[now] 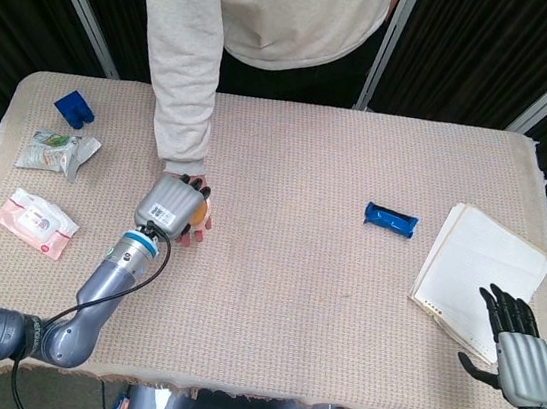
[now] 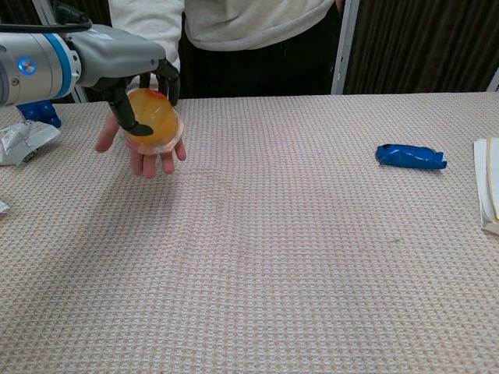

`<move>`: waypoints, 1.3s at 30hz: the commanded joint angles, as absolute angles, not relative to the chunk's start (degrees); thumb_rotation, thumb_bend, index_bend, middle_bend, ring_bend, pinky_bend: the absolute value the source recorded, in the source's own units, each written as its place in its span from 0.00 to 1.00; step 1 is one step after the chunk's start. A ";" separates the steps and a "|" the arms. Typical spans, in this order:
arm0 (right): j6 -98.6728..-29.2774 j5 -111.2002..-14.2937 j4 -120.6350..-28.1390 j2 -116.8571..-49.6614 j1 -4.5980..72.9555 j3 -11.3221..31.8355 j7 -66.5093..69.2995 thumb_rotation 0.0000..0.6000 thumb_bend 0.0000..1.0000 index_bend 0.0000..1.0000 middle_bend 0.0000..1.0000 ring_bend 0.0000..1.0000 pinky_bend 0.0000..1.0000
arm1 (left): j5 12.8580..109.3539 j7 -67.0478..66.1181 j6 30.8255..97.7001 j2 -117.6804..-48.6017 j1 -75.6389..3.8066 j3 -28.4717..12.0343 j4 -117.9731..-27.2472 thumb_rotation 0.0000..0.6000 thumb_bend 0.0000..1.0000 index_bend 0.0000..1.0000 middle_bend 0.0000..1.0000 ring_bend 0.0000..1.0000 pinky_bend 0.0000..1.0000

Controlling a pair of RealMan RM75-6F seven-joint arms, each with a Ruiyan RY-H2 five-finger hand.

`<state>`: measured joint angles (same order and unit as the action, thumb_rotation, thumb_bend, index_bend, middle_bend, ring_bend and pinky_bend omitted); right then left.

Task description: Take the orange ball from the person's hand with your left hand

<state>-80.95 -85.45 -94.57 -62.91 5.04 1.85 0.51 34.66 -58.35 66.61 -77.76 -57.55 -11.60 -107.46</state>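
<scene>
— Dark fingers (image 2: 125, 105) of the left hand (image 1: 168, 208) curl over the orange ball (image 2: 151, 122), grasping it from above?

— Yes, thumb on one side, the rest on the other; the glossy, translucent ball sits between them, resting in the person's hand (image 2: 143, 147) above the woven cloth (image 2: 296, 257).

— And the right hand (image 1: 515, 342)?

— Fingers apart, holding nothing, beside the flat paper stack (image 1: 476, 277).
</scene>
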 commanded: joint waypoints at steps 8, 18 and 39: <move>-81.04 -85.17 -94.54 -62.80 4.94 1.96 0.45 1.00 0.14 0.05 0.00 0.00 0.00 | 47.71 -52.25 71.45 -69.01 -51.19 -6.92 -119.13 1.00 0.61 0.80 0.58 0.52 0.57; -81.25 -85.17 -94.82 -62.99 4.84 1.96 -0.23 1.00 0.14 0.05 0.00 0.00 0.00 | 59.82 -45.57 71.26 -64.69 -42.21 4.64 -120.35 1.00 0.61 0.80 0.58 0.52 0.57; -81.78 -85.36 -94.52 -63.17 4.67 2.08 -0.27 1.00 0.14 0.05 0.00 0.00 0.00 | 56.76 -44.00 63.40 -79.20 -38.46 7.42 -96.86 1.00 0.46 0.39 0.10 0.17 0.23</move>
<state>-81.77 -85.36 -94.52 -63.17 4.67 2.08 -0.27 57.03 -44.12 63.75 -79.09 -38.47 7.44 -97.05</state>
